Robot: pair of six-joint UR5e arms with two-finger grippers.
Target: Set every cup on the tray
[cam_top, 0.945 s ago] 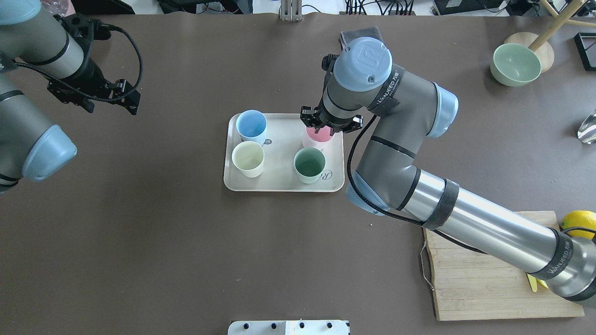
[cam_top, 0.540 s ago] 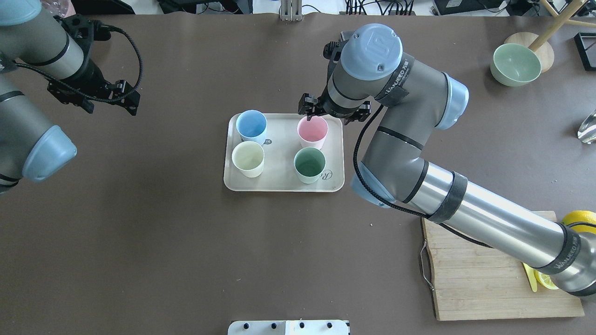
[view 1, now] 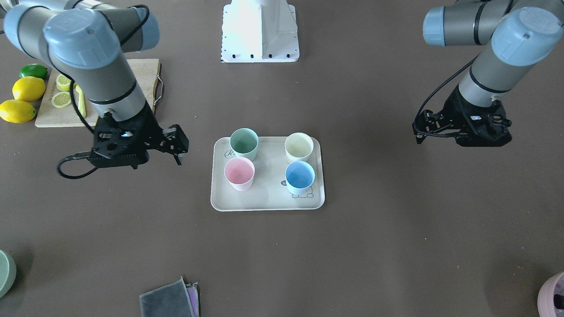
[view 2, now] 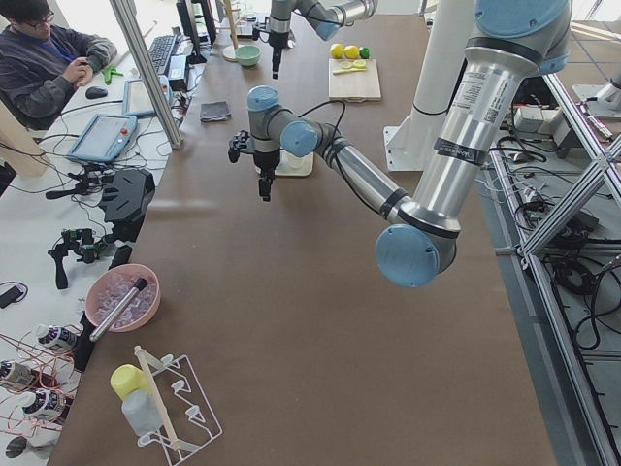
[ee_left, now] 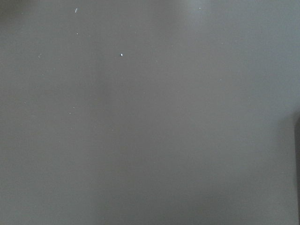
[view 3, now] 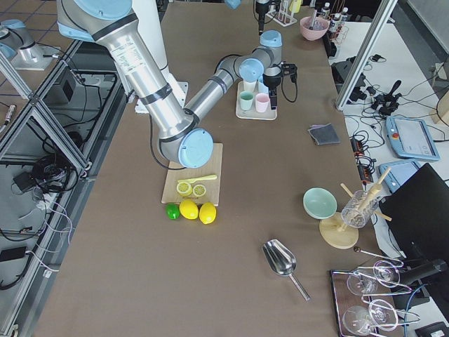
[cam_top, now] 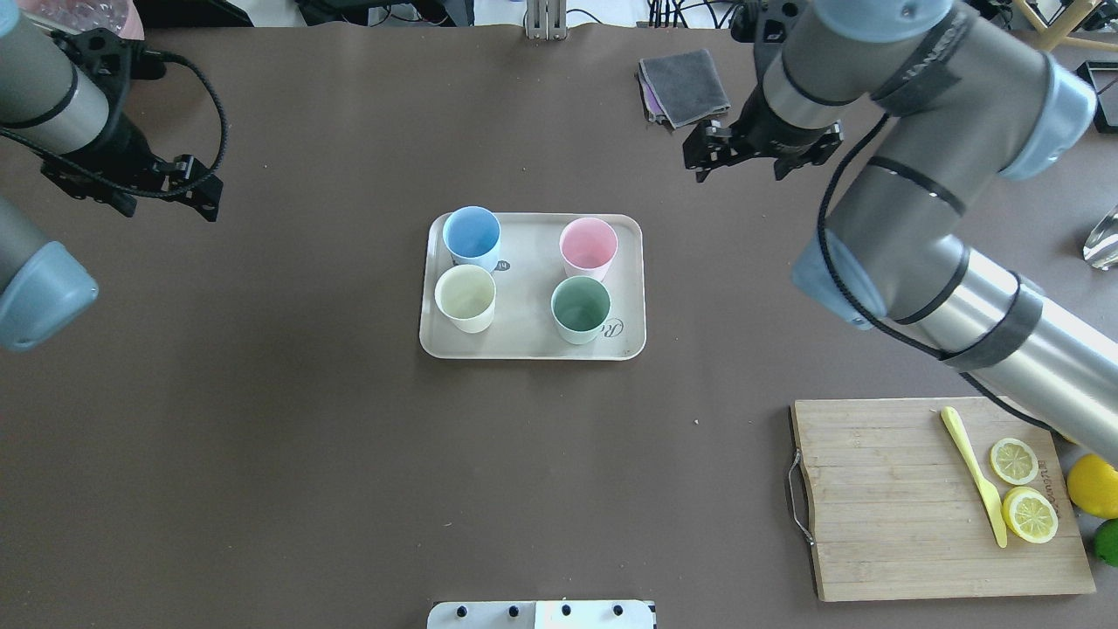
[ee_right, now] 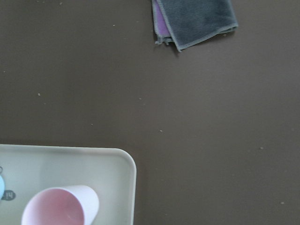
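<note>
Four cups [cam_top: 472,234] stand on the tray [cam_top: 524,288]; the right pincer [view 1: 178,145], prongs apart and empty, should retreat high, clear of them.

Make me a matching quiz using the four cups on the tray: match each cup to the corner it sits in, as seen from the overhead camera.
Column one:
1. blue cup
2. pink cup
3. cream cup
4. green cup

Column two, corners of the tray in the overhead view:
A. lower right
B. upper left
C. lower left
D. upper right

Pairs: 1-B, 2-D, 3-C, 4-A.
</note>
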